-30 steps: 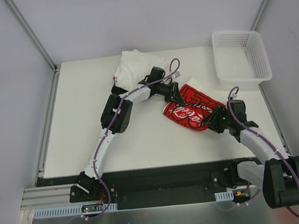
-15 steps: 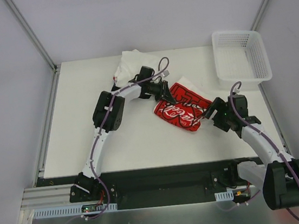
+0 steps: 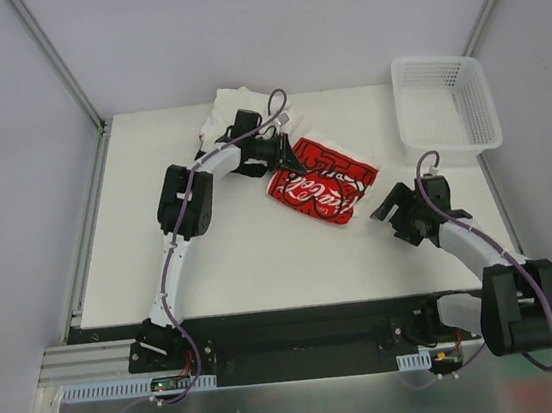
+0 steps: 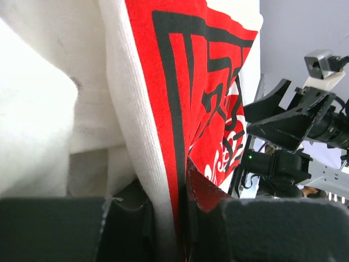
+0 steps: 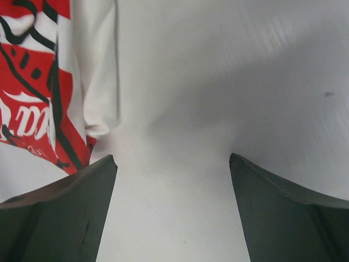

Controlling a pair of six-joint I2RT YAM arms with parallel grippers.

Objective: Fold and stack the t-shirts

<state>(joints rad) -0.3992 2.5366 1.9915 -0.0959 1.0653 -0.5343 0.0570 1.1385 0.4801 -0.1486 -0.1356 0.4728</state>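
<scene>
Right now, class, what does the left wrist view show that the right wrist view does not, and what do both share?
Only the left wrist view: the left gripper pinched shut on the edge of the red shirt, with bulky white cloth beside it. Only the right wrist view: bare table between the open fingers of the right gripper. Both: the red shirt and the right gripper.

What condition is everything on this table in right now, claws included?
Red t-shirt with white lettering: roughly folded, pinched at one edge.
White cloth t-shirts: rumpled heap.
White plastic mesh basket: upright, nothing inside.
Left gripper: shut on the red shirt.
Right gripper: open, holding nothing.
</scene>
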